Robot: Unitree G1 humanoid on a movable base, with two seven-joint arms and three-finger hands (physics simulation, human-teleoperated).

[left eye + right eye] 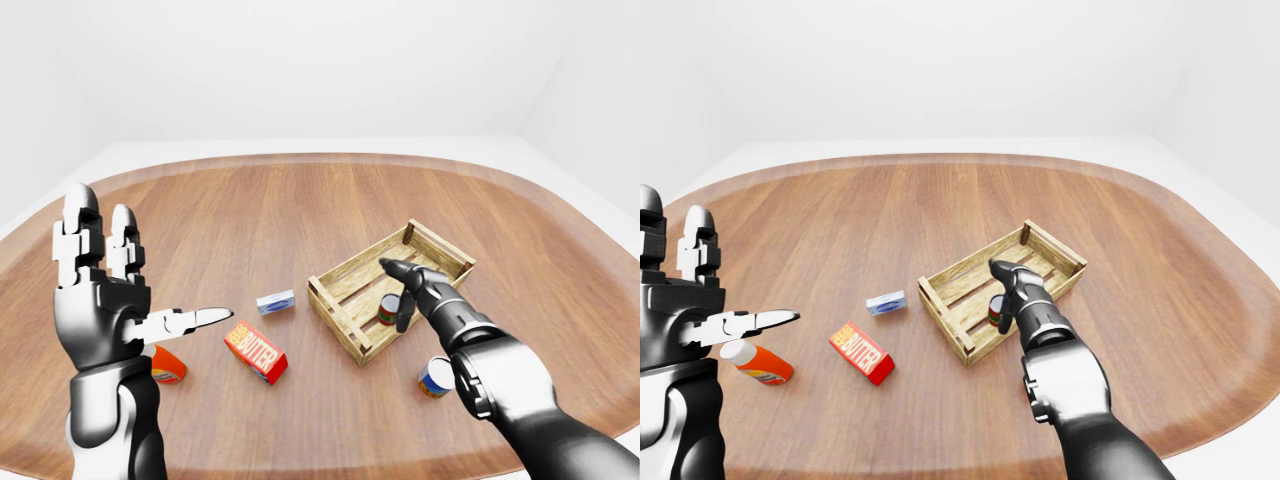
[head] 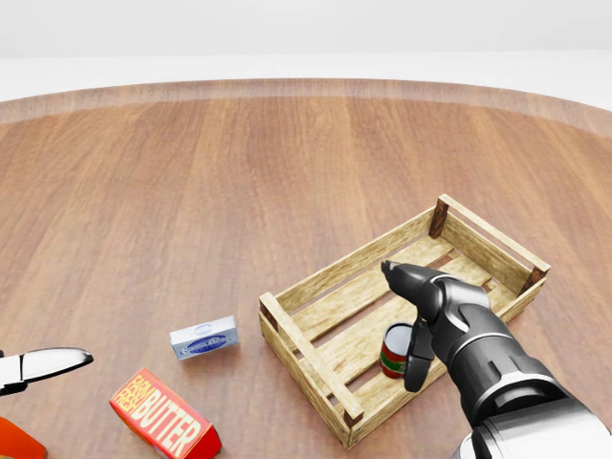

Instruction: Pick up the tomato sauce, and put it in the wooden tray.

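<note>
Small red-and-green tomato sauce can [image 2: 395,350] stands upright inside the slatted wooden tray [image 2: 316,283].
Black right hand [image 2: 417,316], fingers spread, touches it; careless withdrawal could tip the can.

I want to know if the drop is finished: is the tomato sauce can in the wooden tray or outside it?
In. The tomato sauce can stands upright on the wooden tray's slats, with the right hand open above it.

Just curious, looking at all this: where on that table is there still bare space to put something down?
The table's whole upper half is bare wood, above the wooden tray and small blue box. It is crowded lower down: butter box, orange bottle, loose can, and the tomato sauce inside the tray under the right hand.
</note>
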